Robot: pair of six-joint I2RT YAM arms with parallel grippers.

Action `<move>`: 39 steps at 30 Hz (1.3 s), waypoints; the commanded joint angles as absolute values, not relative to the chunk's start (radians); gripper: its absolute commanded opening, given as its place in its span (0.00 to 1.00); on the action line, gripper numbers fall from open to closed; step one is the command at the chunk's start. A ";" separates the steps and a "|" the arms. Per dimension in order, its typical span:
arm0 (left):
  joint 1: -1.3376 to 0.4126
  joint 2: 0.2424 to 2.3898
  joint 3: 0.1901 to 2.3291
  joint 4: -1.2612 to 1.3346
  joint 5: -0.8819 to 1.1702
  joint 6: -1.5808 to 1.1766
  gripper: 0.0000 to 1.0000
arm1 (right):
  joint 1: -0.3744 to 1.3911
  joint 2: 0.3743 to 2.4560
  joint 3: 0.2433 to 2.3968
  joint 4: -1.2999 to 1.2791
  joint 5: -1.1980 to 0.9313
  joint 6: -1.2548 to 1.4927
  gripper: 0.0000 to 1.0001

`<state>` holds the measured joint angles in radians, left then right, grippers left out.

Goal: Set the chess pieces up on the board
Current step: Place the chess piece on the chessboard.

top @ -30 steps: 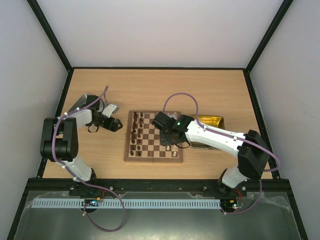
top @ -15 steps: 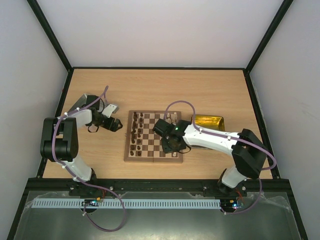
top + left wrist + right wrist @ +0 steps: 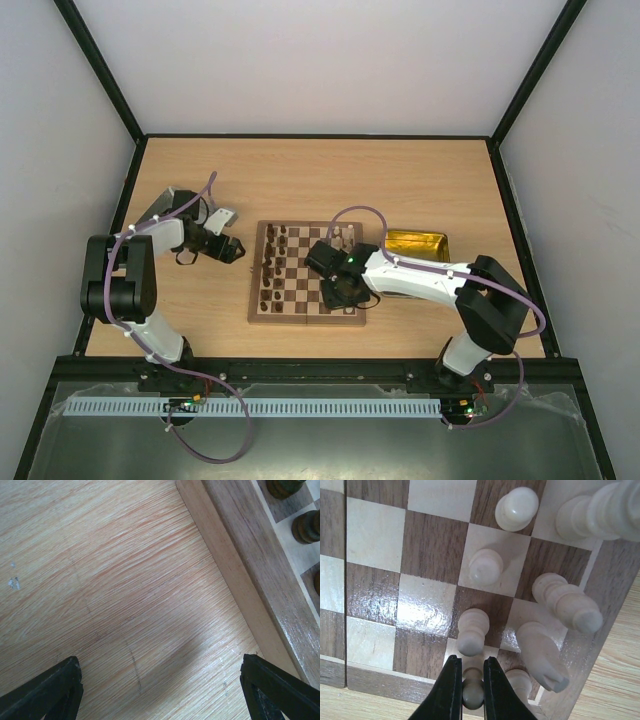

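Right wrist view: right gripper (image 3: 471,672) clenched on a cream pawn (image 3: 472,692), low over the board (image 3: 375,530) by its right border; touchdown cannot be told.
Done: dark pieces (image 3: 272,265) stand in two rows on the left side, and several cream pieces (image 3: 486,566) stand on the right.
Left to do: little or nothing after this pawn, judging by the cream rows in view.
Pose, right: right arm (image 3: 430,280) stretched leftward across the board's near right corner.
Pose, left: left gripper (image 3: 160,670) released, empty, above bare table (image 3: 100,580) just beside the board.
Far right: gold tray (image 3: 417,242), contents unclear.

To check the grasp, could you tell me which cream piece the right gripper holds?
The small cream piece on the board's edge row, pinched by the right gripper; others stand free.
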<state>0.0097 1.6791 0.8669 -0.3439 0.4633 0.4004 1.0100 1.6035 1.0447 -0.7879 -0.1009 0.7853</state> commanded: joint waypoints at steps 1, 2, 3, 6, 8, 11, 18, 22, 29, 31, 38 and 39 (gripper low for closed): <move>0.005 1.718 0.850 -0.402 0.442 0.397 0.87 | 1.019 1.615 1.036 -0.777 -0.106 0.781 0.02; 0.005 1.718 0.850 -0.402 0.442 0.397 0.87 | 1.019 1.617 1.036 -0.774 -0.110 0.780 0.02; 0.005 1.718 0.850 -0.402 0.442 0.398 0.87 | 1.020 1.618 1.037 -0.774 -0.111 0.779 0.02; 0.004 1.718 0.850 -0.402 0.442 0.397 0.87 | 1.020 1.620 1.036 -0.773 -0.115 0.778 0.02; 0.005 1.718 0.850 -0.402 0.442 0.397 0.87 | 1.022 1.620 1.036 -0.775 -0.116 0.778 0.02; 0.005 1.717 0.849 -0.401 0.442 0.397 0.87 | 1.025 1.620 1.034 -0.777 -0.118 0.778 0.02; 0.005 1.715 0.848 -0.402 0.441 0.397 0.87 | 1.032 1.627 1.031 -0.774 -0.117 0.779 0.03; 0.005 1.712 0.848 -0.400 0.441 0.398 0.87 | 1.032 1.632 1.034 -0.776 -0.115 0.781 0.10; 0.005 1.712 0.847 -0.401 0.443 0.399 0.87 | 1.034 1.638 1.039 -0.776 -0.117 0.782 0.17; 0.005 1.713 0.847 -0.402 0.443 0.399 0.87 | 1.033 1.638 1.042 -0.773 -0.120 0.781 0.17; 0.006 1.711 0.847 -0.402 0.443 0.399 0.87 | 1.035 1.626 1.067 -0.792 -0.106 0.782 0.18; 0.005 1.712 0.847 -0.401 0.443 0.399 0.87 | 1.035 1.623 1.074 -0.801 -0.098 0.782 0.19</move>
